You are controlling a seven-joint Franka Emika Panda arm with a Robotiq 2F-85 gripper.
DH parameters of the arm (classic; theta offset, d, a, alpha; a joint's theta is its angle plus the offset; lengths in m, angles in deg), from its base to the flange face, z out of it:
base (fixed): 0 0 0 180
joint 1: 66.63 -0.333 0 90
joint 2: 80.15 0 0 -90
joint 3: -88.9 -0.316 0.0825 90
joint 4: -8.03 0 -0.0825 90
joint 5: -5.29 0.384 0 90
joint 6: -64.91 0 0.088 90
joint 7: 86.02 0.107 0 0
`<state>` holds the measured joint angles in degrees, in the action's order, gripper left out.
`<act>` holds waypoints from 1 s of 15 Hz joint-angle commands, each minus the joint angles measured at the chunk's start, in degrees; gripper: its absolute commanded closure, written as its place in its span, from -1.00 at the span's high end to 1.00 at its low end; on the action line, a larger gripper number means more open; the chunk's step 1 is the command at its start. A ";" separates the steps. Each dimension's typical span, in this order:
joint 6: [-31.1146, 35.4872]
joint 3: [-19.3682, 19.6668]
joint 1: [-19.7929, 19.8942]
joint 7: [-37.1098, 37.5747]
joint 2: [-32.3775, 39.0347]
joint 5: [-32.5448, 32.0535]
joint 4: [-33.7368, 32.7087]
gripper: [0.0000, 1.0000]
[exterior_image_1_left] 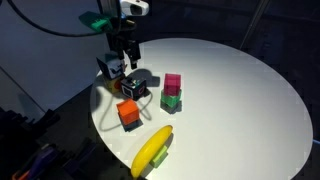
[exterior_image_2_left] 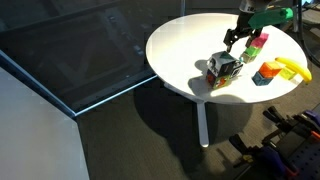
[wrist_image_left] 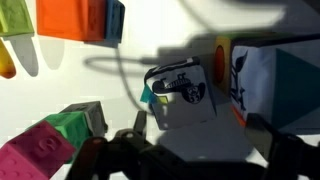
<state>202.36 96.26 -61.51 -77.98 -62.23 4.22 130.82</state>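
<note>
I have the gripper [exterior_image_1_left: 127, 62] hanging over the left part of the round white table [exterior_image_1_left: 250, 90], jaws spread as wide as they go and nothing between them. The relation that matters is straight down. In the wrist view the printed cube [wrist_image_left: 183, 95], black and white on its top face, lies just ahead of the gripper [wrist_image_left: 195, 160], roughly centred in the gap between the two fingers [wrist_image_left: 112, 158] and apart from both. Being a cube it has no long axis to line up with, but its edges look turned slightly askew to the line between the fingers. A second printed cube [wrist_image_left: 262, 80] sits just to its right, very close and possibly touching, so I judge that side the tight one for a finger. In an exterior view the orange cube [exterior_image_1_left: 128, 114] is nearer to the camera than the gripper, the pink cube [exterior_image_1_left: 172, 82] stands stacked on a green cube [exterior_image_1_left: 172, 101] to the right, and the banana [exterior_image_1_left: 152, 150] lies at the near edge, well apart. From the exterior views I cannot tell which printed cube lies directly beneath the gripper.
</note>
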 commanded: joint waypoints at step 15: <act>1.49 -0.72 3.22 -6.31 6.86 2.53 -4.63 1.00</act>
<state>203.03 96.25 -59.52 -82.08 -56.48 5.09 127.49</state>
